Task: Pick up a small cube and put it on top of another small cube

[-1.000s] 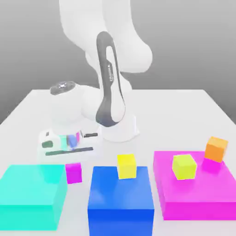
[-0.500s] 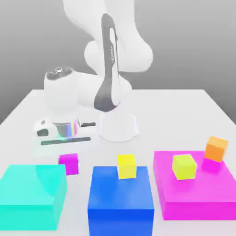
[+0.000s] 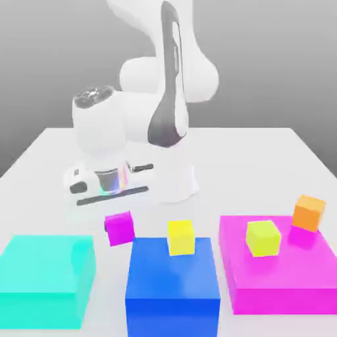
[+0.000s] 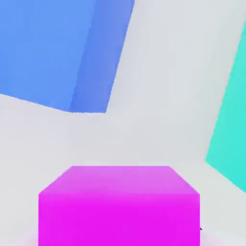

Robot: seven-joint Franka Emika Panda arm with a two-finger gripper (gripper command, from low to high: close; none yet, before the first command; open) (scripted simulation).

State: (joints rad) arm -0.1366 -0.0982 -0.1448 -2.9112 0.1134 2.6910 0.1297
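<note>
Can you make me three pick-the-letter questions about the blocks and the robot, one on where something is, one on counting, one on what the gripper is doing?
1. What does the orange cube sit on?
A. the big blue block
B. the big pink block
C. the big turquoise block

2. How many yellow cubes are there?
A. one
B. two
C. four

3. What is the gripper doing with the small pink cube?
A. shut on it, holding it above the table
B. wide open, far away from it
C. pressing it onto the orange cube

Answers:
1. B, the orange cube rests on the far corner of the big pink block.
2. B, one yellow cube stands on the big blue block and another yellow cube on the big pink block.
3. A, the small pink cube hangs tilted under the gripper, off the table.
</note>
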